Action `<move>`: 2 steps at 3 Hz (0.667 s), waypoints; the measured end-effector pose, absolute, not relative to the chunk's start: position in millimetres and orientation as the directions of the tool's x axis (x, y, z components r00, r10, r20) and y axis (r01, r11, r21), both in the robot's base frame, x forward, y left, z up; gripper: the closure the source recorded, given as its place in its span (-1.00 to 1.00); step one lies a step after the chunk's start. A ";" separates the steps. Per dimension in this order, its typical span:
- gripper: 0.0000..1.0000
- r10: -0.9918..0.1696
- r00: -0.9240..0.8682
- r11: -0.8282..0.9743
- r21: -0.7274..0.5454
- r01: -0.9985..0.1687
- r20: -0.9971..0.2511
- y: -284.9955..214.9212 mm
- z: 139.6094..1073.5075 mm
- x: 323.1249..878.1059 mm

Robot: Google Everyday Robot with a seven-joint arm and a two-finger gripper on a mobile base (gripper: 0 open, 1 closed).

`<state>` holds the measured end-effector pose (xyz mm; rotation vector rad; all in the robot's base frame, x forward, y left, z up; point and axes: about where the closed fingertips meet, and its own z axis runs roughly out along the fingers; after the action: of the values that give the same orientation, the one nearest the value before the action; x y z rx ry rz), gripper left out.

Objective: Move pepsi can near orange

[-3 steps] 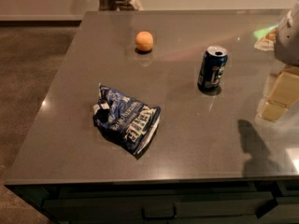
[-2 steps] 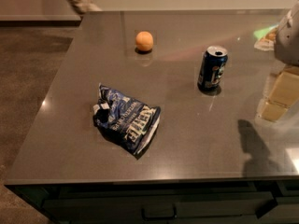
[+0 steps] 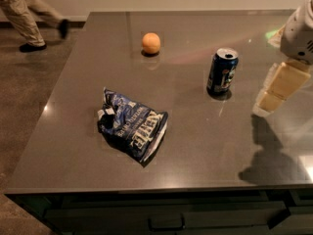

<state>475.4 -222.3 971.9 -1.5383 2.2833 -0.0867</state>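
The pepsi can (image 3: pixel 222 71) stands upright on the dark grey table (image 3: pixel 195 146), right of centre; it is dark blue with a silver top. The orange (image 3: pixel 151 43) sits further back and to the left of the can, well apart from it. My gripper (image 3: pixel 275 91) hangs at the right edge of the view, to the right of the can and a little nearer the front, above the table and touching nothing. Its white arm housing (image 3: pixel 303 31) is above it.
A crumpled blue-and-white chip bag (image 3: pixel 132 124) lies at the front left of the table. A person's legs (image 3: pixel 27 11) cross the floor at the back left. Drawers (image 3: pixel 166 222) sit under the table's front edge.
The person behind the table has walked to the left. The gripper has moved a little sideways; the can, the orange and the bag have not moved.
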 end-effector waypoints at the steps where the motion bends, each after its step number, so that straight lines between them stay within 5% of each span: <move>1: -1.00 -0.837 -0.399 0.507 -0.256 -0.823 -0.375 -222.7 964.0 506.3; 2: -1.00 -0.771 -0.444 0.590 -0.250 -0.768 -0.457 -218.5 957.1 535.1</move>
<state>535.1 -218.5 957.1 -1.2202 2.2894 -0.0076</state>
